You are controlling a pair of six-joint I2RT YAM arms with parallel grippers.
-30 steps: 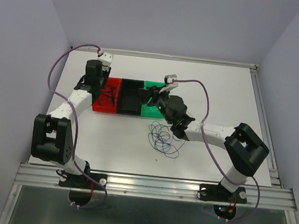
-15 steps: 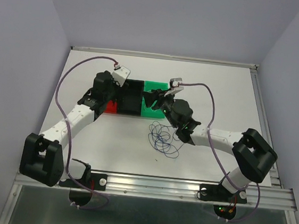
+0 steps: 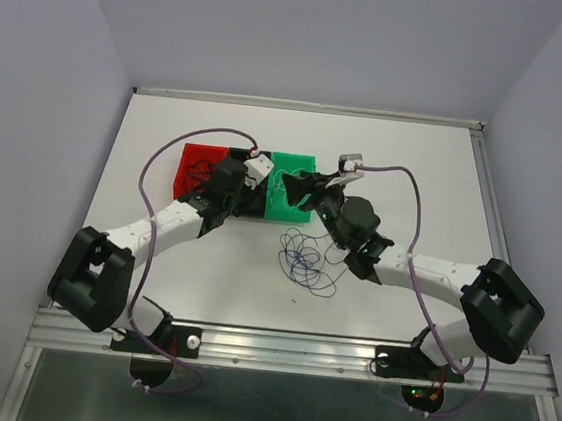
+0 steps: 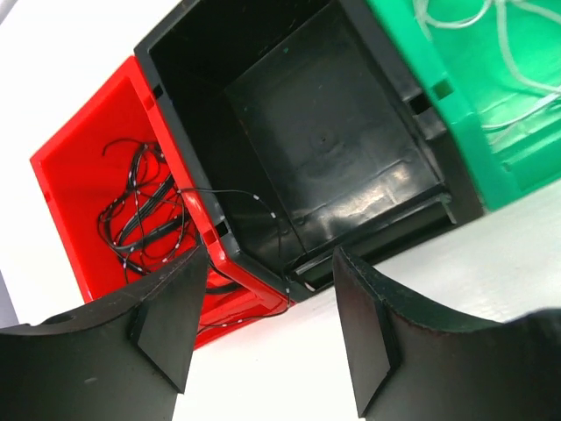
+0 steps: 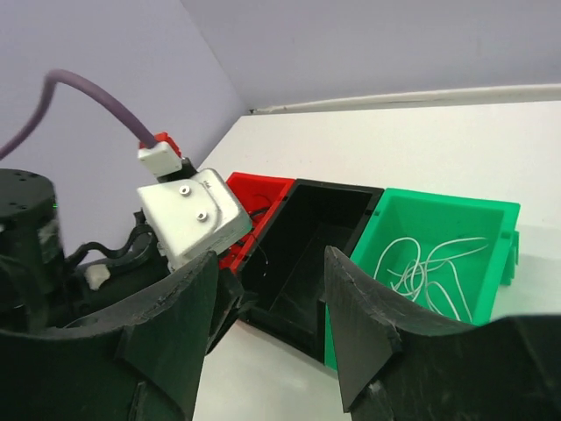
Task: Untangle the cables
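Observation:
A loose tangle of dark blue cables [image 3: 307,260] lies on the table in front of three joined bins. Black cables [image 4: 143,215] sit in the red bin [image 4: 72,184], and one thin black strand [image 4: 256,203] trails over the wall into the empty black bin [image 4: 326,145]. White cables [image 5: 432,267] lie in the green bin [image 5: 491,230]. My left gripper [image 4: 272,338] is open and empty, low before the red and black bins' near wall. My right gripper [image 5: 270,326] is open and empty above the green bin's near side [image 3: 293,188].
The three bins stand in a row, red [image 3: 197,165], black and green [image 3: 287,203], mid-table. The left wrist's white camera housing [image 5: 191,213] is close to my right gripper's left finger. Purple arm cables [image 3: 404,188] arch over both arms.
The left arm swung right from over the red bin to the front of the black bin, its jaws opening wider. The right arm shifted slightly right. The blue tangle stayed put.

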